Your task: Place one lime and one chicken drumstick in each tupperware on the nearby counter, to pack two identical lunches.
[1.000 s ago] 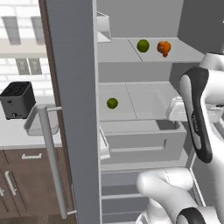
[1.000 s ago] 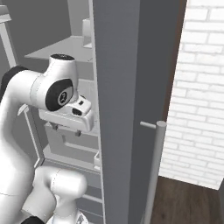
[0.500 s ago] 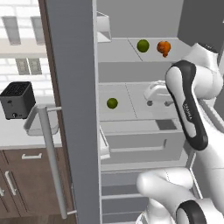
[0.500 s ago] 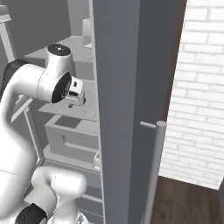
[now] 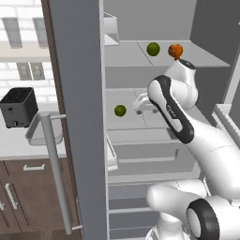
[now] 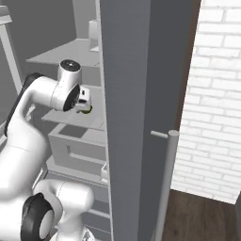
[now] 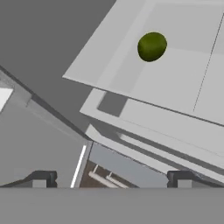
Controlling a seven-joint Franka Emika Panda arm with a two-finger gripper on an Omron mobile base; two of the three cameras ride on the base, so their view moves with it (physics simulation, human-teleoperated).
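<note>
end effector (image 7: 111,179): spread wide, nothing held, inside open fridge above middle shelf (image 5: 140,123) | lime (image 7: 152,46): lies on that shelf, apart from tips | upper shelf (image 5: 197,55): second lime (image 5: 153,48) beside drumstick (image 5: 176,51) | desk (image 5: 14,146): left of fridge, carries toaster (image 5: 18,108)

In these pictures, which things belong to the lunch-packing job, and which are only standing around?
For the job:
- lime on the middle fridge shelf
- lime on the upper shelf
- drumstick beside it
- tupperware on the counter
- counter
- gripper, open, near the middle shelf

Just around:
- black toaster
- fridge door
- brick wall
</note>
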